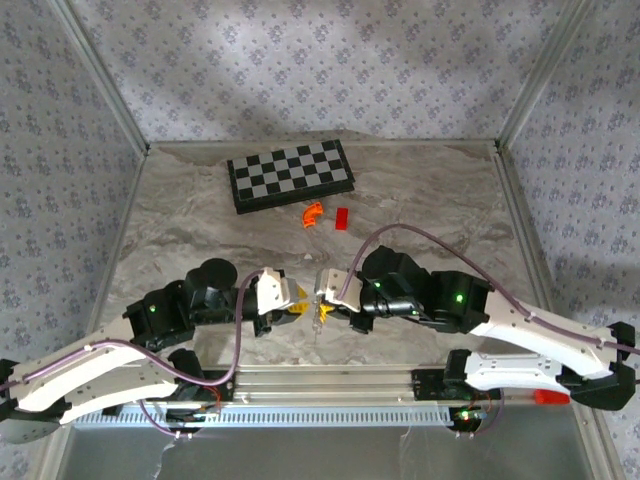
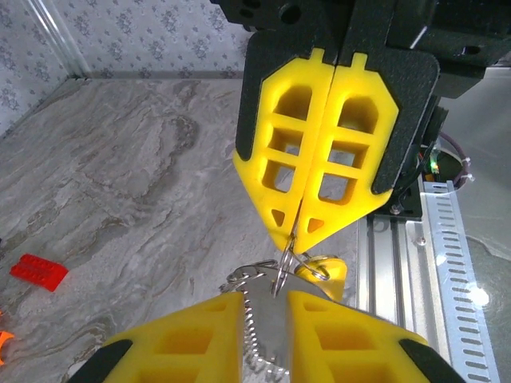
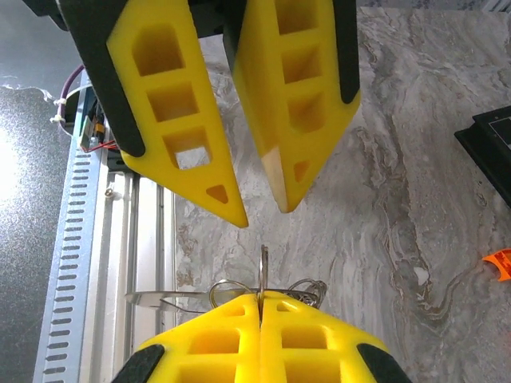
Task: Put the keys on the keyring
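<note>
The right end effector (image 3: 261,302) is clamped shut on the thin silver ring of the keyring (image 3: 263,267), holding it upright. The left end effector (image 3: 259,214) faces it, fingers apart and gripping nothing. The keys (image 2: 328,270), yellow head showing, sit just beside that ring, over the table (image 2: 120,159) near the front rail (image 3: 152,239)

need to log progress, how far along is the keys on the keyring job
Done: right gripper is shut on the keyring, pinching its thin ring. In hand: left gripper is open opposite it, and a key shows its toothed blade in the gap. Left: threading; can't tell whether any key is on yet.
</note>
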